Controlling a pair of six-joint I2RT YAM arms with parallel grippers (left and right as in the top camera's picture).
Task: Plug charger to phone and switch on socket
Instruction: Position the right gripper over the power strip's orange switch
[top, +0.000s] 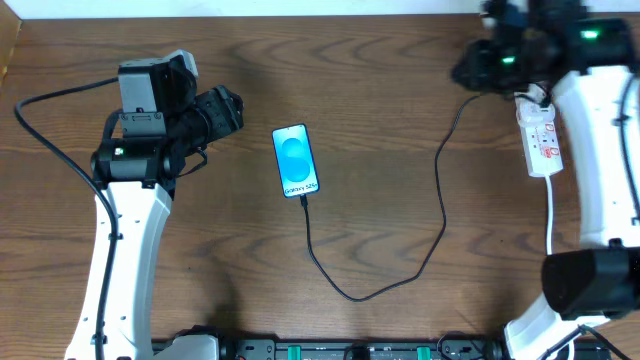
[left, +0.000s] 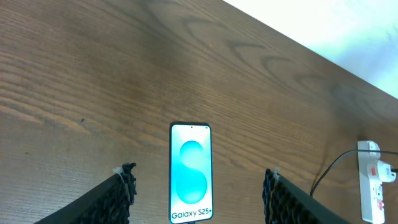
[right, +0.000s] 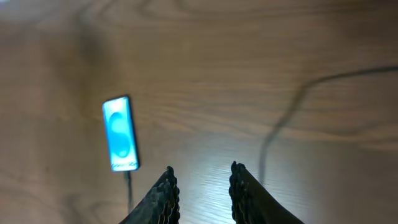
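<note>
The left gripper (left: 199, 173) is sitting closest to the eye in its own wrist view, its two ribbed black fingers (left: 121, 190) standing wide apart with nothing caught between them. It is hovering above the wooden table (top: 400, 60), and the phone (left: 191, 174) is showing in the gap below, lying flat with its pale blue screen glowing and black lettering at its lower end. From overhead this claw is hanging just off the phone's left side, apart from it.

The charger (top: 443, 200) is meeting the phone at its bottom edge. From there the thin black cable is dropping below the phone, looping round to its right and climbing toward the far right of the table. The plug tip is looking seated, though I cannot tell how firmly.

The socket (top: 540, 140) is lying well to the right of the phone, a long white strip with red marks. Its upper end is hiding under the right arm, so where the cable joins it is not showing.

The right gripper (right: 202, 168) is hanging well to the upper right of the phone, near the strip's top end. Its fingers are standing a little apart, with only bare wood showing in the narrow gap, so it is gripping nothing.
</note>
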